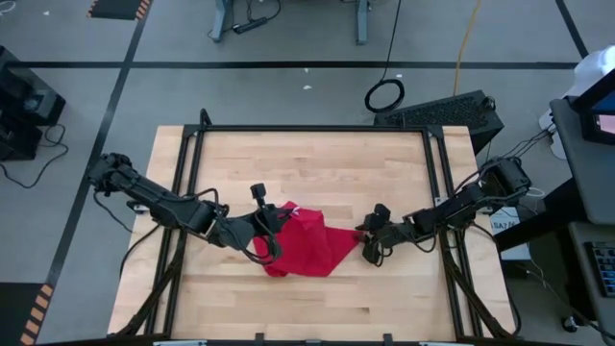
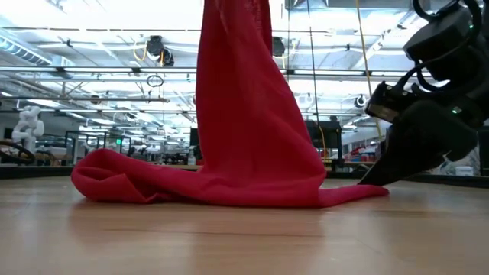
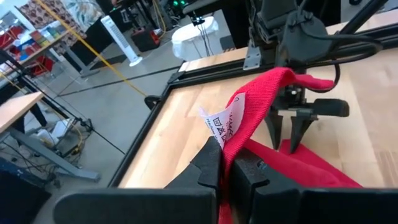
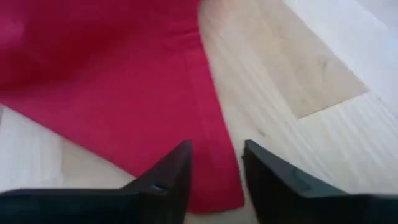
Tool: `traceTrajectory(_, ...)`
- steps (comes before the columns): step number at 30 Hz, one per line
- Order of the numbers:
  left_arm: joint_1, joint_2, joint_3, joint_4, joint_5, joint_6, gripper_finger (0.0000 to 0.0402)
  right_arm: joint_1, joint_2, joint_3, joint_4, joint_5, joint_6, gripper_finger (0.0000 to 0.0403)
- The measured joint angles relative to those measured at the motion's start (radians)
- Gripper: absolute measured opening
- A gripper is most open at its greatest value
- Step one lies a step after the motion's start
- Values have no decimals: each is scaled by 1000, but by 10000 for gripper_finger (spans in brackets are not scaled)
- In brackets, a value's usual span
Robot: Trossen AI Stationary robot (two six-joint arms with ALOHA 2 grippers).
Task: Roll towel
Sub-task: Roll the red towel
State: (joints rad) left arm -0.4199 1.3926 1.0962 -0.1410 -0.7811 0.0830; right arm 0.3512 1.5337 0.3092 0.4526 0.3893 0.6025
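Note:
The red towel (image 1: 309,242) lies bunched at the table's middle. One part of it is drawn up in a tall peak (image 2: 237,92) that leaves the low view at the top; its lower folds (image 2: 153,183) rest on the wood. My left gripper (image 1: 272,224) is shut on the towel beside its white tag (image 3: 224,121). My right gripper (image 4: 214,163) is open and points down at the towel's right corner (image 4: 217,186), one finger on either side of it. Whether it touches the cloth, I cannot tell. My left gripper pinches the towel's edge right beside the white tag (image 3: 233,137) between its two fingers (image 3: 208,163). One layer or several, I cannot tell. That edge is lifted clear, and the cloth slopes from it down to the part that lies on the table (image 3: 298,168).
A black metal frame (image 1: 307,129) runs around the wooden tabletop. Bare wood shows on the far side (image 1: 317,168) and the near side (image 1: 317,308) of the towel. The two grippers stand close together, with the towel between them.

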Motion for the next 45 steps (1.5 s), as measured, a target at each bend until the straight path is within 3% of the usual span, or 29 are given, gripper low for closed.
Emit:
traceTrajectory(6, 31, 0, 0, 0, 0, 0, 15, 16, 1, 0, 21, -16, -35, 13)
traceTrajectory(16, 81, 0, -6, -78, -5, -48, 15, 18, -92, 54, 73, -5, -221, 4)
traceTrajectory(20, 71, 1, -3, -111, -100, -55, 15, 18, -209, 106, 42, -4, -351, 6)
traceTrajectory(26, 15, -50, 75, -110, -177, 95, 15, 18, -432, 261, -121, 0, -573, 6)
traceTrajectory(32, -83, -172, 106, -143, -307, 167, 15, 18, -578, 439, -290, 3, -650, 6)
traceTrajectory(38, -160, -278, 107, -332, -228, 6, 15, 25, -626, 546, -465, 1, -643, 6)
traceTrajectory(45, -233, -306, 107, -683, -218, -334, 15, 37, -623, 549, -655, 5, -512, 6)
